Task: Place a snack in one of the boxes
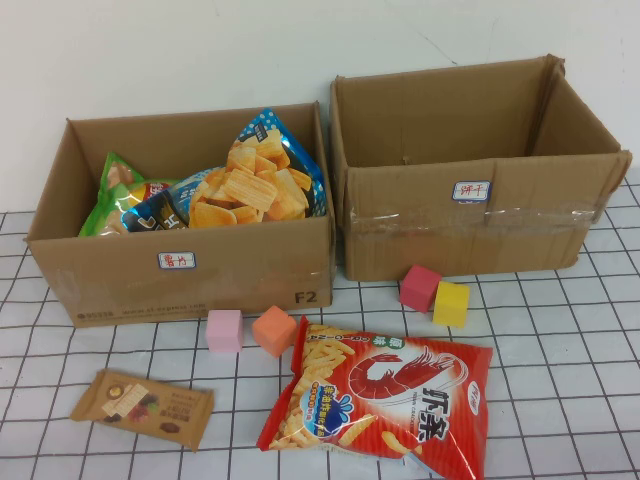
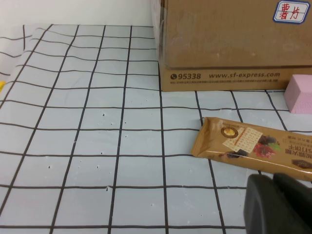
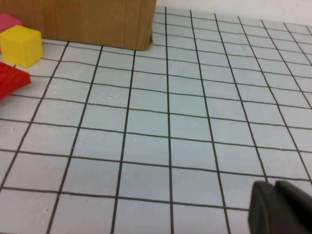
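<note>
Although neither arm shows in the high view, we can place both from their wrist cameras. Our left pincer [image 2: 282,204] hangs well above the bench [image 1: 560,400] just beside the brown snack bar [image 1: 143,408]; our right pincer [image 3: 282,207] hangs over bare grid near the right box [image 1: 470,165]. Only a dark edge of each shows, but both are shut.

Going from largest down: 2 cardboard boxes sit side by side at the back. The right box looks empty as far as we can see inside. The left box [image 1: 180,215] already holds a blue bag of chips [image 1: 255,180], a green bag [image 1: 115,190] and another dark packet. In front lies the red shrimp-cracker bag [image 1: 385,395], flat on the bench, then the brown snack bar at front left, then 4 small blocks: pink [image 1: 224,330], orange [image 1: 274,331], red [image 1: 419,287] and yellow [image 1: 451,303].

We judge nothing is gripped yet. The risks: the shrimp bag is wide, puffy and slick, so a pinch may slip or burst it. The bar lies flat, so closing too high would miss it. The orange block touches the bag's corner and could be dragged along. The left box is full, so a snack may perch on top and spill.
</note>
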